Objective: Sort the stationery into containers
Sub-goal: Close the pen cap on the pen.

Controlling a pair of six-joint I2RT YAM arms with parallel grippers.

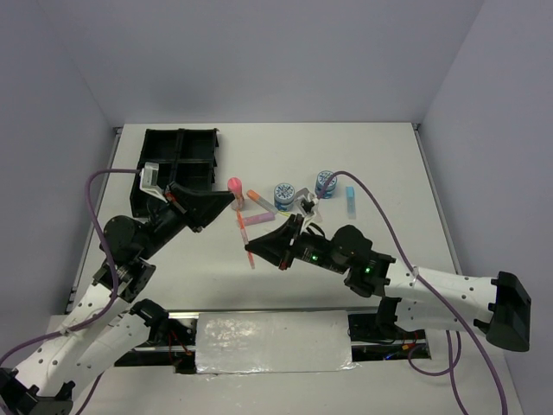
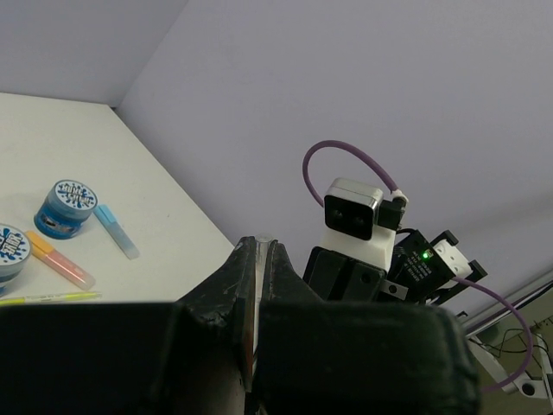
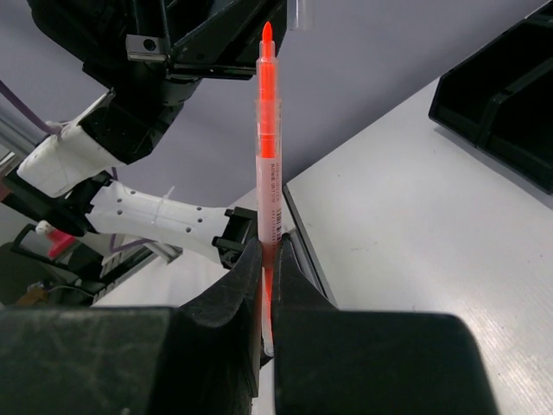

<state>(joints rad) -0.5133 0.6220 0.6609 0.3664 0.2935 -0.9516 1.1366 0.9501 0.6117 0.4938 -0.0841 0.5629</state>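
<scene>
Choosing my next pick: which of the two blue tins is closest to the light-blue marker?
The tin farther from the black tray: the light-blue marker lies just beyond it. The other tin sits nearer the tray.

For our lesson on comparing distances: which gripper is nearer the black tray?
Left. The left gripper hangs just right of the black tray; the right gripper, clamping an orange pen, sits farther right and nearer the bases.

The tray [image 1: 177, 160] sits in the worktop's [image 1: 389, 156] far-left corner. Rightward, mid-worktop, lie a stubby tube [image 1: 234, 187], a short marker [image 1: 260, 200], one tin [image 1: 284, 195], a second tin [image 1: 326, 182] and another marker [image 1: 351, 201] (nearest the right edge). Nearer the front edge, the right pincer [image 1: 256, 250] holds a thin pen [image 1: 243, 226] aloft.
</scene>
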